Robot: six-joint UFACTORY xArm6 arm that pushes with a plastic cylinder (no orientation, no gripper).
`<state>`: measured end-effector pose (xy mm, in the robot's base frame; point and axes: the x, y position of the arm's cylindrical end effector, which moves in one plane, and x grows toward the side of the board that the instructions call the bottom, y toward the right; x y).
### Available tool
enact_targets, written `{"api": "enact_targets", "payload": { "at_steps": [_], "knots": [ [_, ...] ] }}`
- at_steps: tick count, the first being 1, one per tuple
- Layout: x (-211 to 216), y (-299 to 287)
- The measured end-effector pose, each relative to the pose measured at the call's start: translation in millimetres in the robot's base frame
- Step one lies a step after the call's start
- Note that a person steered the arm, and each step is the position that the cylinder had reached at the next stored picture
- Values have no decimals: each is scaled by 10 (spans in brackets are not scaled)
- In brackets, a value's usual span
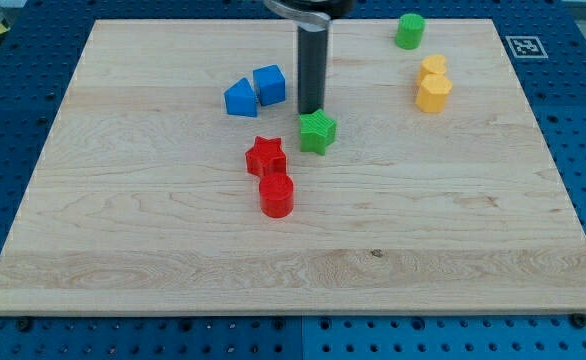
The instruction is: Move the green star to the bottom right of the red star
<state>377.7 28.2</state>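
Observation:
The green star point(318, 131) lies on the wooden board just up and to the right of the red star point(266, 156); the two are close but apart. My tip point(312, 111) stands at the green star's top edge, touching or almost touching it. The dark rod rises from there out of the view's top. A red cylinder point(276, 195) stands just below the red star, touching or nearly touching it.
Two blue blocks point(255, 91) sit side by side left of the rod. A green cylinder point(409, 31) is at the top right. Two yellow blocks point(434, 85) sit together below it. The board's point(123, 250) edges lie near the frame's borders.

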Motion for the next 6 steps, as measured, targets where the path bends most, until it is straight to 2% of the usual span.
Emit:
{"api": "enact_targets", "payload": {
  "at_steps": [5, 6],
  "knots": [
    [705, -173],
    [709, -128]
  ]
}}
